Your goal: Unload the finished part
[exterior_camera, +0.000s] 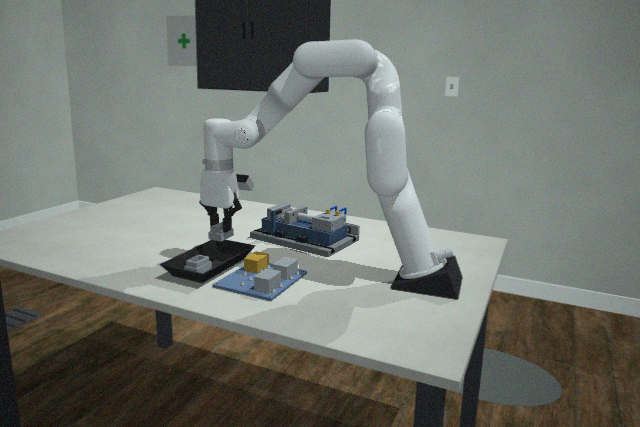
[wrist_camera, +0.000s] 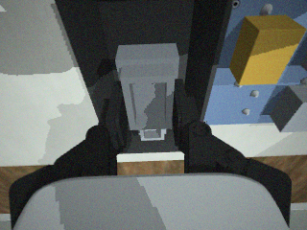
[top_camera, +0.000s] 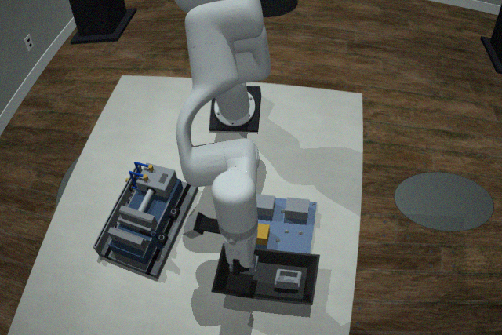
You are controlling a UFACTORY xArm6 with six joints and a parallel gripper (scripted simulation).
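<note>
Pocket of gripped part (wrist_camera: 147, 91) unclear

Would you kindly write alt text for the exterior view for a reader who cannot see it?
A white robot arm's claw holds a grey machined part just above a black outfeed tray that already contains a similar part. Behind stand a blue vise and a blue fixture plate.

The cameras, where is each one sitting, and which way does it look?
Top: high above, looking down at the table, arm and base.
Exterior: off to the side, facing the whole arm and wall.
Wrist: on the arm's hand, looking down past the claw holding the grey part over the black tray.
All three share the yellow block.
</note>
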